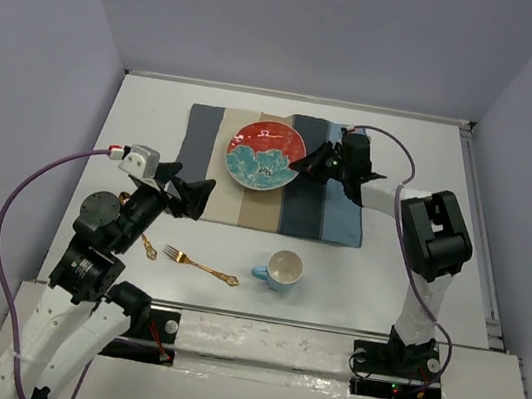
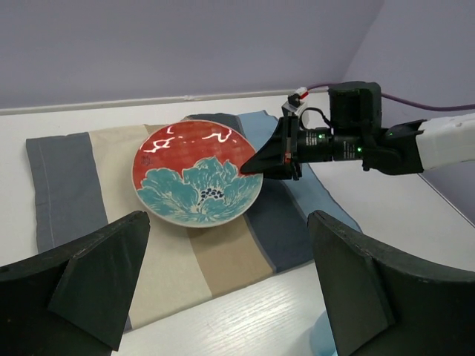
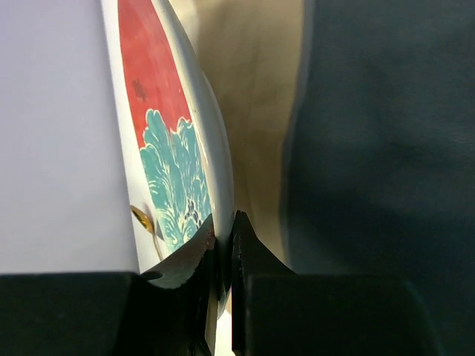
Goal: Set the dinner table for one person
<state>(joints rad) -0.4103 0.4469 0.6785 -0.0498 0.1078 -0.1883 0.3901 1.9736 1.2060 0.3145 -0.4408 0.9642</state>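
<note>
A plate (image 1: pixel 266 156) with a red top and a teal flower sits over the striped cloth mat (image 1: pixel 244 211) on the white dinner table (image 1: pixel 383 289). My right gripper (image 1: pixel 307 163) is shut on the plate's right rim, one finger above and one below; this shows in the right wrist view (image 3: pixel 223 241) and in the left wrist view (image 2: pixel 256 167). The plate (image 2: pixel 197 174) is raised at its right rim. My left gripper (image 1: pixel 195 198) is open and empty, above the mat's near left edge (image 2: pixel 223 252).
A gold fork (image 1: pixel 200 265) and a gold spoon (image 1: pixel 147 245) lie on the table in front of the mat. A light blue cup (image 1: pixel 283 269) stands upright to the right of the fork. Walls close off the back and both sides.
</note>
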